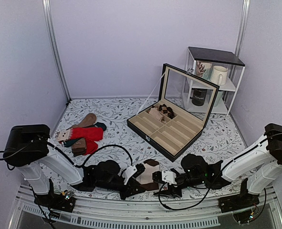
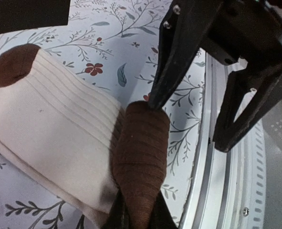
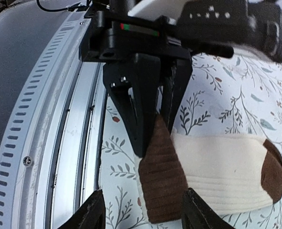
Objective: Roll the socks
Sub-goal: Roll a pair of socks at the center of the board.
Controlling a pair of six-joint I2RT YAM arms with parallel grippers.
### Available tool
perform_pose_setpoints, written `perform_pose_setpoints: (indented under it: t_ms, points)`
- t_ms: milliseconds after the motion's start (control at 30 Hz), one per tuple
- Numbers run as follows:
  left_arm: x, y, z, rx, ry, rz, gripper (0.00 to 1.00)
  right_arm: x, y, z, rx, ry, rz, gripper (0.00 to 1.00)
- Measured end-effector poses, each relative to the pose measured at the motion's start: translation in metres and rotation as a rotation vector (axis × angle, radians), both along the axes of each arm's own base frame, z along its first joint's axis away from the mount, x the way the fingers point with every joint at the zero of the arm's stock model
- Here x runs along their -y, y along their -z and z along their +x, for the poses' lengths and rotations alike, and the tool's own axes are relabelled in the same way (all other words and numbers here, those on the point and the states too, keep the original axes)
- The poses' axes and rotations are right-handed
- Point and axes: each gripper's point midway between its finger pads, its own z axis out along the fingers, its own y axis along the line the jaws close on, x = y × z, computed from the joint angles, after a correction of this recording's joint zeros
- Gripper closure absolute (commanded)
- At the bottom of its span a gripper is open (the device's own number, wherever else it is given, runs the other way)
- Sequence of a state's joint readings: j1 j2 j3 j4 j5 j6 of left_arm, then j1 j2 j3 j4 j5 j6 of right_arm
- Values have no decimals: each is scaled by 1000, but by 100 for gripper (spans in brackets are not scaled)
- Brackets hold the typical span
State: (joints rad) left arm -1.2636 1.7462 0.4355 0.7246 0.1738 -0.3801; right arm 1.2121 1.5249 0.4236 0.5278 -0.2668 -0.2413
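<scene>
Cream ribbed knit socks with brown bands (image 3: 217,162) lie flat at the near edge of the floral-print table (image 1: 112,114). Left gripper (image 2: 138,220) pinches the brown cuff. Right gripper (image 3: 144,213) is spread, straddling it. Hold the cuff taut and turn evenly. Black hinged box (image 1: 148,140), lid up: a rear compartment holds what look like rolled socks (image 1: 161,111).

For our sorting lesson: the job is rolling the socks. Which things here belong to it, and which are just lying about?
Job: cream-and-brown socks; left gripper, shut on their brown cuff; right gripper, open at that cuff.
Lying about: red socks; tan and teal socks; open divided box; white mug; wire shelf.
</scene>
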Motion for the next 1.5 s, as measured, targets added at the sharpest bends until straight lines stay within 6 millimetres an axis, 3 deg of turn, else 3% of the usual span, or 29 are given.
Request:
perform_pose_setpoints:
  t_ms: [300,400,633,667,733,800,900,933,967,1100,1267,1500]
  points:
    - [2,0,-1,-41,2,-17,100,-15,8,9,114,-35,-3,45]
    - [2,0,-1,-45,2,-18,100,-16,15,12,120,-28,-25,49]
    - [2,0,-1,-48,5,-21,100,-19,22,15,105,-14,-53,84]
    - [2,0,-1,-48,4,-21,95,-20,22,15,94,-9,-58,86]
    - [2,0,0,-49,0,-20,73,-21,22,15,78,-1,-67,87]
    - [-1,0,1,-45,-14,-13,67,-23,22,16,54,12,-75,87]
    - [-8,-4,5,-14,-37,-2,47,-26,22,16,12,31,-73,87]
    - [-12,-7,6,4,-50,8,35,-26,22,15,-8,38,-72,88]
    - [-18,-8,8,27,-60,22,32,-26,22,15,-27,45,-70,88]
    - [-36,-26,15,180,-87,51,39,-24,22,13,-140,63,-61,87]
    - [-26,-65,8,367,-32,-39,37,-24,26,10,-330,67,-57,88]
    - [-20,-42,2,454,51,12,35,-28,28,-1,-533,46,-77,88]
